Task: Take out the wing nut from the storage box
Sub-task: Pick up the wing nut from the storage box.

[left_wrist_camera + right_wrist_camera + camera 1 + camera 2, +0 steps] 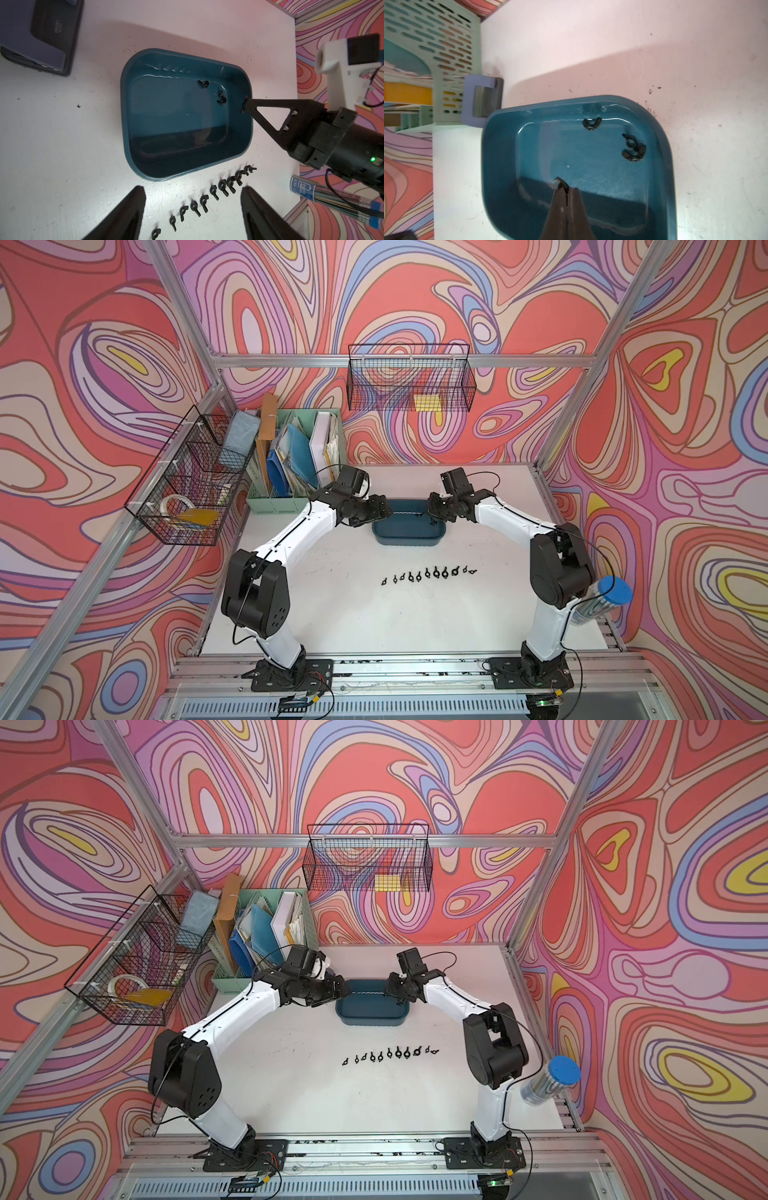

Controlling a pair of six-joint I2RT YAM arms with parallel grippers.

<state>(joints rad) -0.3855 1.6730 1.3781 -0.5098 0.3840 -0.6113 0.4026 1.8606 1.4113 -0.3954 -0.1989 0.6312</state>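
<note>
Black wing nut (242, 110) pinched between the closed fingertips of the right gripper (248, 104), just inside the end rim of the shallow teal-blue plastic storage box (124, 116). Box flat on a scuffed, speckled white tabletop (374, 614), ringed by walls (415, 290) of swirling red, pink and lilac behind aluminium framing (332, 361). Ahead of the right fingertips: one loose wing nut (590, 123) alone by the far wall, a touching clump (633, 150) near a corner. Left gripper (192, 187) spread wide, empty, off the opposite end, box lying beyond its fingertips. Row of black wing nuts (428, 573) on the tabletop, well behind both sets of fingertips. In both top views, wrists masking the box ends, pinch hidden. Side-on pinch only from the left wrist; pressed-together fingers (577, 207) with a pale glint at the tip only from the right. Lilac-grey flat device (483, 97) beside the mint-green slotted file organiser (452, 52), plain in the wrist views.
</note>
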